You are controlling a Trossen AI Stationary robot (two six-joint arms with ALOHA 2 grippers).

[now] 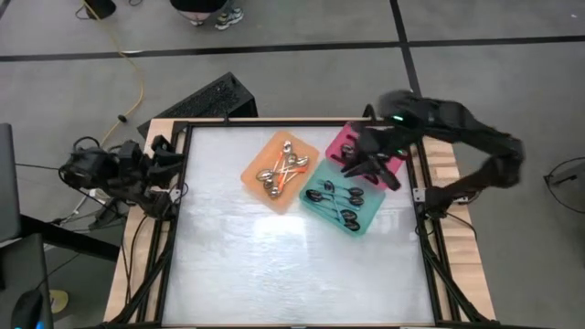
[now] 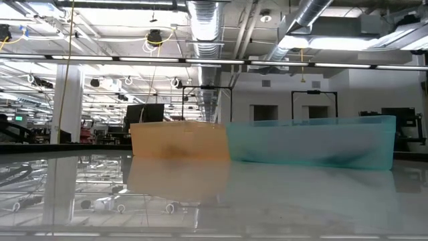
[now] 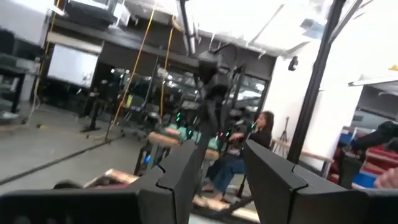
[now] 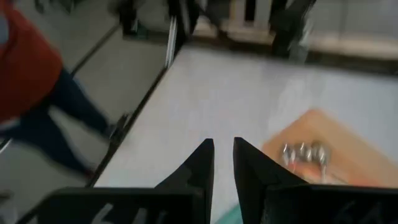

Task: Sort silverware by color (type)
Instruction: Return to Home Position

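Shiny metal-bowled spoons with orange handles [image 1: 281,171] heaped in orange rectangular plastic tray [image 1: 254,163]. Dark-bowled spoons with teal handles [image 1: 340,197] in teal plastic tray [image 1: 370,219] just beside it. Pink plastic tray [image 1: 343,142] behind teal one, contents partly hidden by arm. All three trays on white tabletop [image 1: 274,265], toward far right.

Right gripper [image 1: 361,167] hovers over pink and teal trays. Its fingers stand a narrow gap apart (nothing between).

Left gripper [image 3: 225,146] folded at table's left edge, fingers spread, empty.
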